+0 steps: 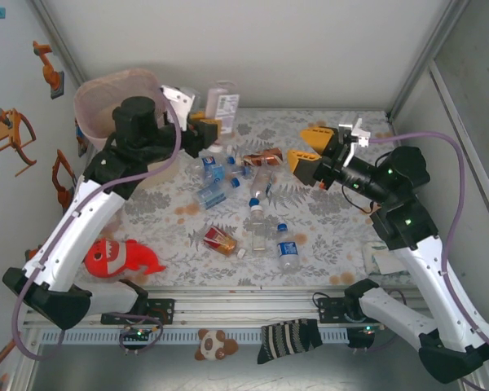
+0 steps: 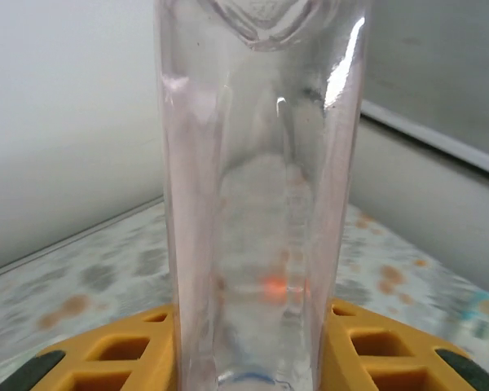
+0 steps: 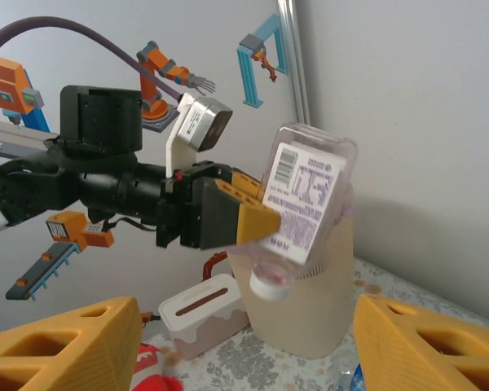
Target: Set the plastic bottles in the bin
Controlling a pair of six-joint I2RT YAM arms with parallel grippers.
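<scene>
Noted clear labelled bottle [image 2: 253, 204] clamped in left gripper [image 1: 208, 126], tilted cap-down, raised near the bin [image 1: 98, 98]. Noted right gripper [image 1: 298, 145] spread wide, gripping nothing, hovering above the other bottles [image 1: 253, 204] lying scattered across the patterned table [image 1: 334, 228].

left arm [image 1: 80, 221], right arm [image 1: 430, 273]: white shells, black joints | cables [image 1: 440, 138]: purple | claw fingers [image 3: 61, 346]: yellow-orange, ribbed

Loose bottles [image 1: 212, 194] crowded the table's [image 1: 334, 226] centre, and bare surface lay open right of centre. The left arm [image 1: 94, 208] blocked the bin's [image 1: 88, 114] near side at upper left.
</scene>
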